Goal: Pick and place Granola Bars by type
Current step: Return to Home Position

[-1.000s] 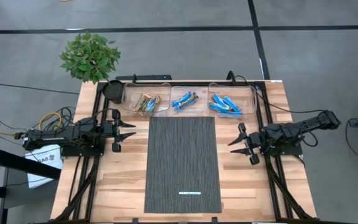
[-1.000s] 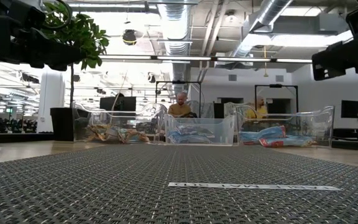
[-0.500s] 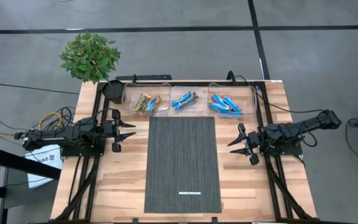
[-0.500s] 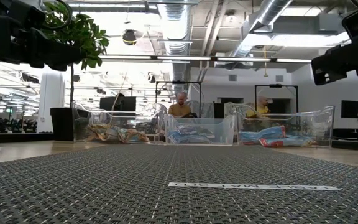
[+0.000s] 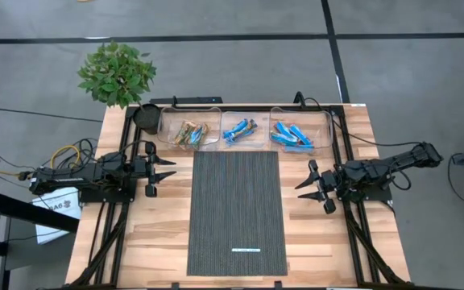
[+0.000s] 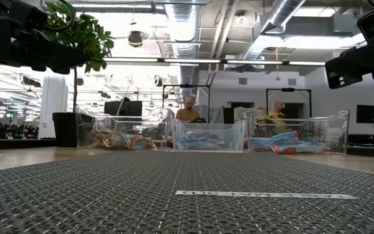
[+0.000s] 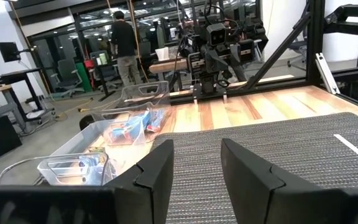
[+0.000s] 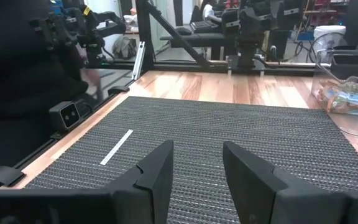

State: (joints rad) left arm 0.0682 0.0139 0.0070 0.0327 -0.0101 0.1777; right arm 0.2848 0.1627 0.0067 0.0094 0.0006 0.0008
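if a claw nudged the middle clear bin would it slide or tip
The middle clear bin looks thin-walled and holds only a few granola bars, so probably light; it would likely slide on the smooth wood table. It sits low and wide, so tipping seems unlikely.

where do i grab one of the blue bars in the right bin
Probably across its narrow middle, coming straight down from above: the blue bars lie flat and slanted in the right bin, whose clear walls block any sideways approach.
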